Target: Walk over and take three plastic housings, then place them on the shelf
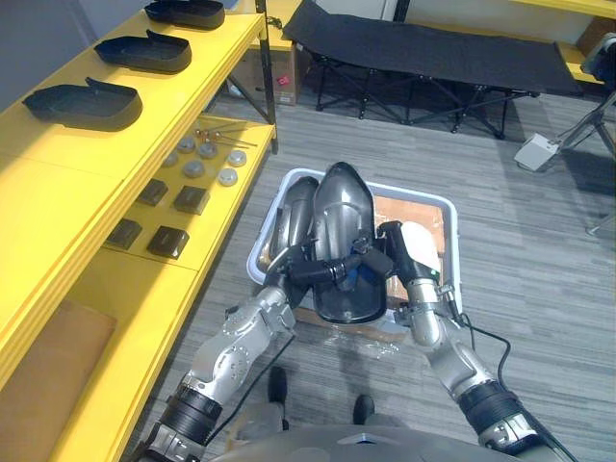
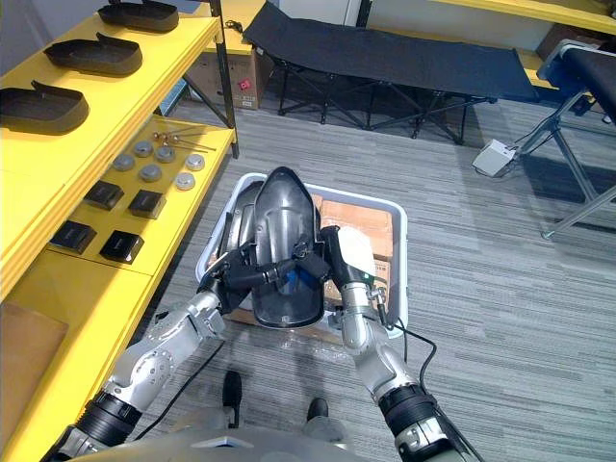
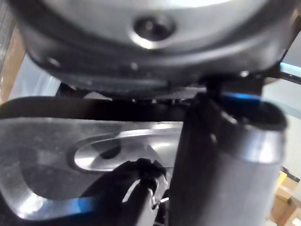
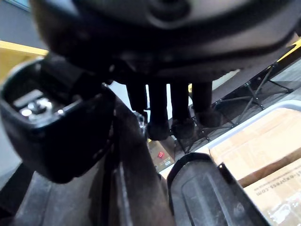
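Note:
A dark glossy plastic housing point(image 1: 345, 217) is held upright in my right hand over a white bin point(image 1: 454, 241). My left hand point(image 1: 300, 271) is closing on its lower left edge, fingers still spread across the front. My right hand point(image 1: 395, 252), with a white cover on its back, clamps the lower right edge; in the right wrist view its fingers point(image 4: 181, 110) hook over the housing's rim point(image 4: 136, 188). Another housing point(image 1: 296, 207) leans in the bin's left side. Three housings point(image 1: 87, 104) point(image 1: 144, 50) point(image 1: 188, 12) lie in a row on the yellow shelf's top board point(image 1: 58, 192).
Cardboard point(image 1: 409, 207) lines the bin. The shelf's lower board holds round metal parts point(image 1: 197, 159) and dark square parts point(image 1: 168, 241). A black folding cot point(image 1: 433, 48) stands behind the bin, and a small white box point(image 1: 536, 151) sits on the carpet to the right.

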### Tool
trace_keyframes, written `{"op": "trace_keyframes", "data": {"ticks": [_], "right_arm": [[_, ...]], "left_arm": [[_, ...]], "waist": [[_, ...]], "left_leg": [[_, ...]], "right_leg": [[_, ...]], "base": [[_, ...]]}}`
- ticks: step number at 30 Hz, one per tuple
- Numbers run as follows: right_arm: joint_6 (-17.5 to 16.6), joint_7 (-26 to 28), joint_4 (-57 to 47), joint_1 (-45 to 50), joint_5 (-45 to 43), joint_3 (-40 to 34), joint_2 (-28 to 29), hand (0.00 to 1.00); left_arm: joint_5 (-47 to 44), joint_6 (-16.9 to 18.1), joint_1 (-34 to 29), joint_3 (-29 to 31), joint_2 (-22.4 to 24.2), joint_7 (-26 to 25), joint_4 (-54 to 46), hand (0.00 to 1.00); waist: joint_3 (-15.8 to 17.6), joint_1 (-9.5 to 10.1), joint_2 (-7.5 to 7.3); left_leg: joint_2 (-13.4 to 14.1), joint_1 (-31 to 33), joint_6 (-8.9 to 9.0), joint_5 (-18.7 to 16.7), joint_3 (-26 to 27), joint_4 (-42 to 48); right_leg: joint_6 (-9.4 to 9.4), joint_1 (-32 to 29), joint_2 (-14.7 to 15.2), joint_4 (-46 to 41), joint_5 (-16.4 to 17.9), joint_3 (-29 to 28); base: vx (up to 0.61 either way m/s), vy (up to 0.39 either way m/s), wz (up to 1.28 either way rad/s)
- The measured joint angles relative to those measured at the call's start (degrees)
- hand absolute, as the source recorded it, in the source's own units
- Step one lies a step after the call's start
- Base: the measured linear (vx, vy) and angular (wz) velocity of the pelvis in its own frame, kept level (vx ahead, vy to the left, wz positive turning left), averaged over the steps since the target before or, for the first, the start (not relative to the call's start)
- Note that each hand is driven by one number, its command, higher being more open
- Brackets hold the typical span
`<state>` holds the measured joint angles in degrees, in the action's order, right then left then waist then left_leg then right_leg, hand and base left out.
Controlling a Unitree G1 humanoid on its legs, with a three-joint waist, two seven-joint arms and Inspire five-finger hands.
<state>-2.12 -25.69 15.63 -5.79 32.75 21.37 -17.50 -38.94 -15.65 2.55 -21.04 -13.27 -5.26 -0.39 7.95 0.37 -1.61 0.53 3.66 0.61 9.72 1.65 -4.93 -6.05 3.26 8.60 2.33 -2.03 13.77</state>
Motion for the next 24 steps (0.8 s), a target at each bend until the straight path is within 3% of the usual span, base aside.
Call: {"op": "trace_keyframes", "data": {"ticks": [12, 24], "right_arm": [[-1.5, -1.0, -2.5, 0.0, -2.6, 2.3, 2.5, 0.0], [-1.5, -1.1, -4.5, 0.0, -2.6, 1.6, 3.9, 0.0]], "left_arm": [[0.7, -2.0, 0.0, 1.1, 1.0, -1.4, 3.1, 0.0], [-5.6, 4.7, -0.2, -0.5, 1.3, -2.9, 4.9, 0.0]], "waist": [[-0.5, 1.09, -0.85], [-0.8, 0.78, -1.26]], "left_leg": [[0.1, 0.0, 0.03, 0.1, -0.2, 0.0], [0.3, -0.3, 0.26, 0.0, 0.3, 0.0]], "right_leg": [[0.11, 0.1, -0.5, 0.3, -0.1, 0.0], [0.31, 0.3, -0.6, 0.8, -0.4, -0.3]], "base": [[0.0, 0.0, 0.0], [0.0, 0.0, -0.02]]}}
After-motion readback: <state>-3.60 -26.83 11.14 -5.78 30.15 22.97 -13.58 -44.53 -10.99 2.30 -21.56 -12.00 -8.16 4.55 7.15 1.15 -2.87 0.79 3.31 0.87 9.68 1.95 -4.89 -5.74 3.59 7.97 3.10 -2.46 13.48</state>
